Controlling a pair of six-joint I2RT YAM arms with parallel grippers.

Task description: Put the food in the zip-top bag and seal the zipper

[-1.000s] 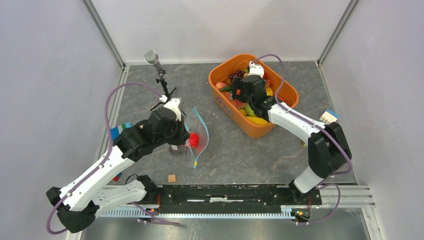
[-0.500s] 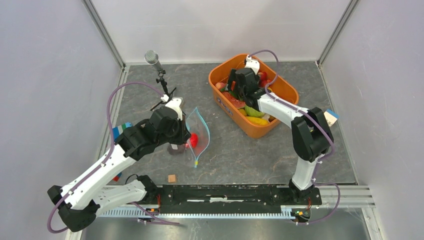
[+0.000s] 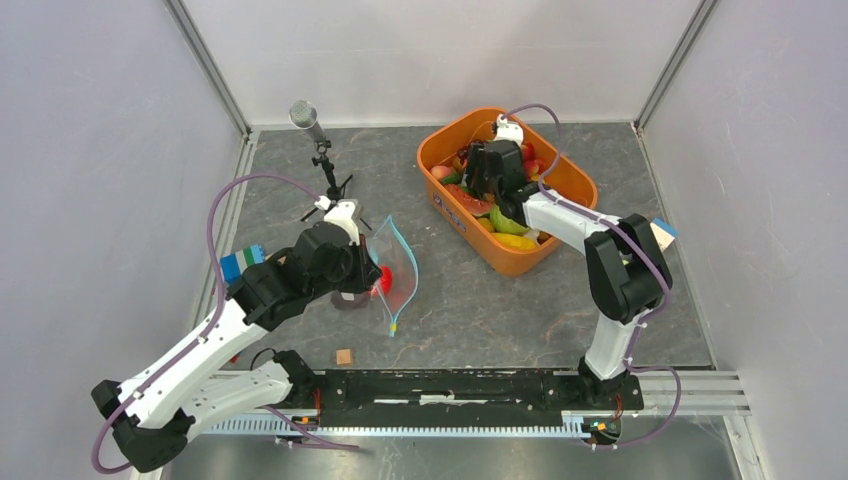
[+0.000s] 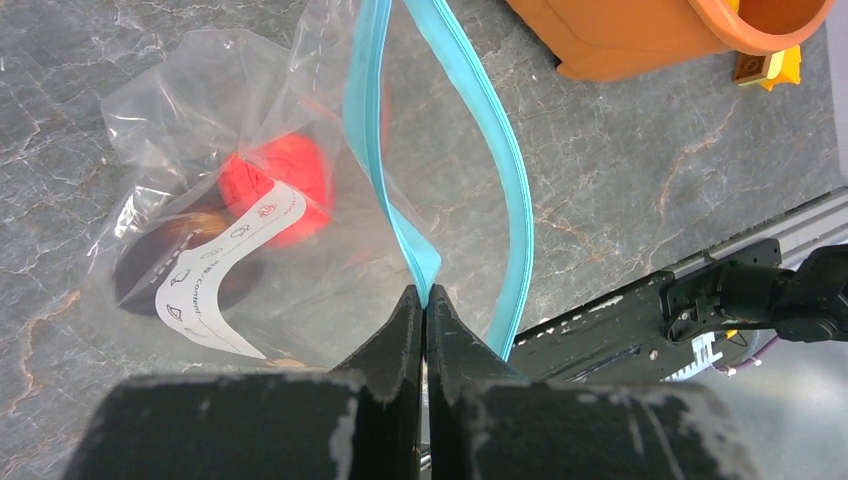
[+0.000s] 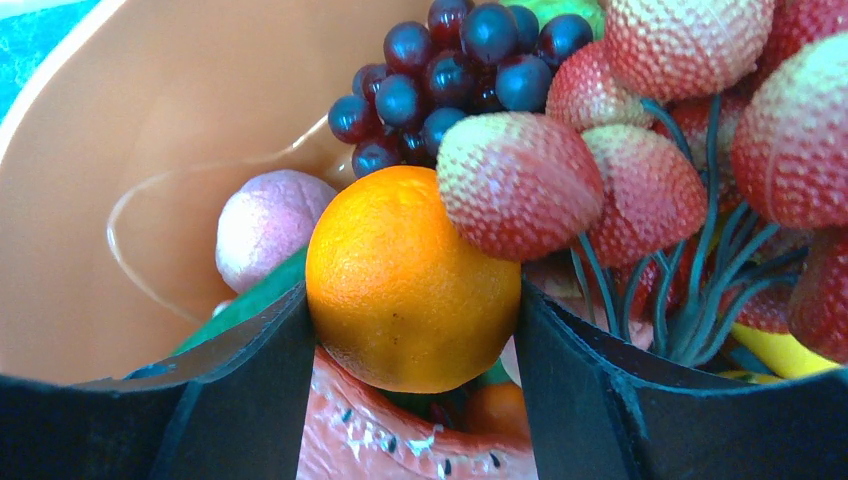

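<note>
- Clear plastic first: holds the zip-top bag (image 3: 398, 268) up by one lip, the left gripper (image 4: 424, 298) clamped fully shut on the teal zipper (image 4: 508, 185). Mouth gaping wide, nothing sealed.
- Bag's place: bottom resting on the grey table (image 3: 480, 310), left of centre, well apart from the orange bin (image 3: 520, 262).
- Already inside: a red piece (image 4: 282, 178) and a dark piece (image 4: 160, 262), low in the bag, partly behind the white label (image 4: 232, 262). So a start made on the loading, no more than that.
- Over in the bin: right gripper (image 5: 412, 300) set around a toy orange (image 5: 410, 270), one finger pressed against each flank. Looks like a grip taken, yet not lifted, with the fruit sitting among its neighbours.
- Left to move, as far as visible: dark grapes (image 5: 450, 60), a cluster of lychees (image 5: 520, 180) touching the orange, a pale purple piece (image 5: 265, 230), plus yellow, green and red shapes seen from above.
- Judged early in the job: two pieces bagged, most of the food in the bin.
- Ahead, at a guess: lift the orange free without dragging the lychees along, carry it across to the open mouth, drop it in, repeat for the rest.
- Last of all: press the teal strip together along its whole length. Not begun.
</note>
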